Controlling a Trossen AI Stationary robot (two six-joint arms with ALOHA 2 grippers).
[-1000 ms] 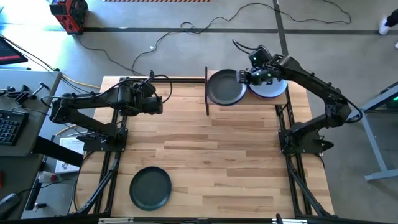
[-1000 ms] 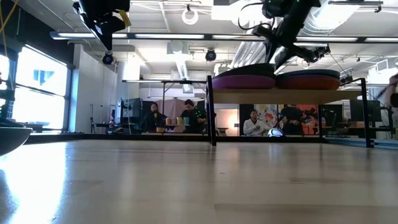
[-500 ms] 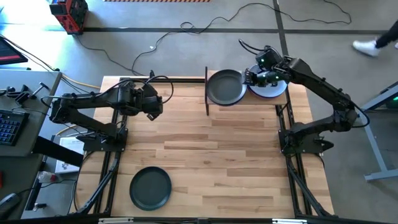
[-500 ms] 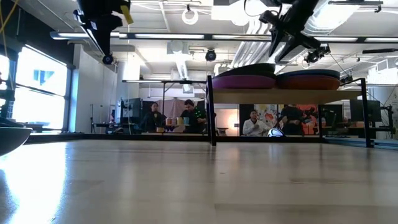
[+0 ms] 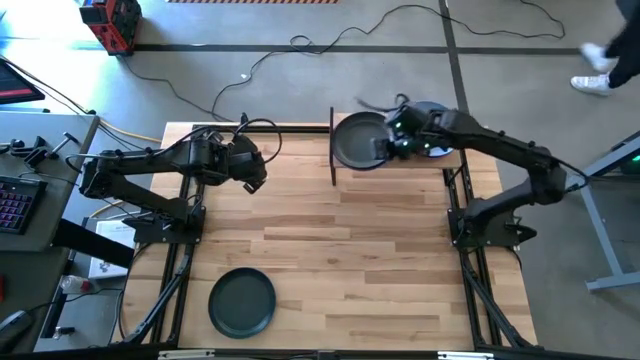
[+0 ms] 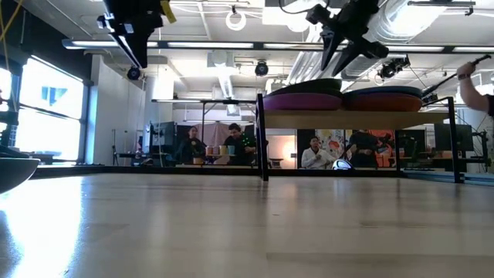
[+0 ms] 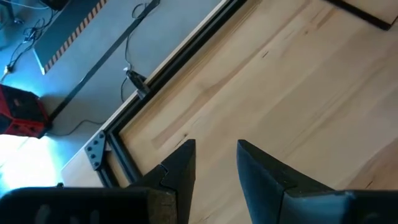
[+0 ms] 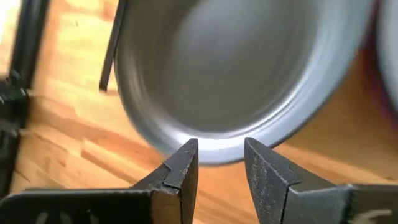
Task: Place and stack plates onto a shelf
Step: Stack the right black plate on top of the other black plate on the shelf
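Observation:
Two stacks of plates rest on the shelf (image 6: 355,116) at the table's far edge. The left stack is purple below with a dark grey plate (image 5: 358,140) on top. The right stack shows an orange-red plate (image 6: 384,100) with a pale plate (image 5: 432,142) on top. My right gripper (image 5: 384,148) hovers open just above the dark plate's near right rim (image 8: 211,146), touching nothing. Another dark plate (image 5: 241,302) lies flat near the table's near left corner. My left gripper (image 5: 257,176) hangs open, high over the far left of the table.
The shelf's black upright rod (image 5: 332,148) stands left of the stacks. Bare wood tabletop (image 5: 350,250) spreads between the arms. Black frame rails (image 7: 168,68) run along the table's far left edge. People sit in the room behind, and a person's arm (image 6: 475,77) shows at the right.
My right gripper has swung nearer and slightly toward the table's left, from between the two stacks to above the dark plate's rim. My left gripper has drifted slightly toward the right. The plates have stayed put.

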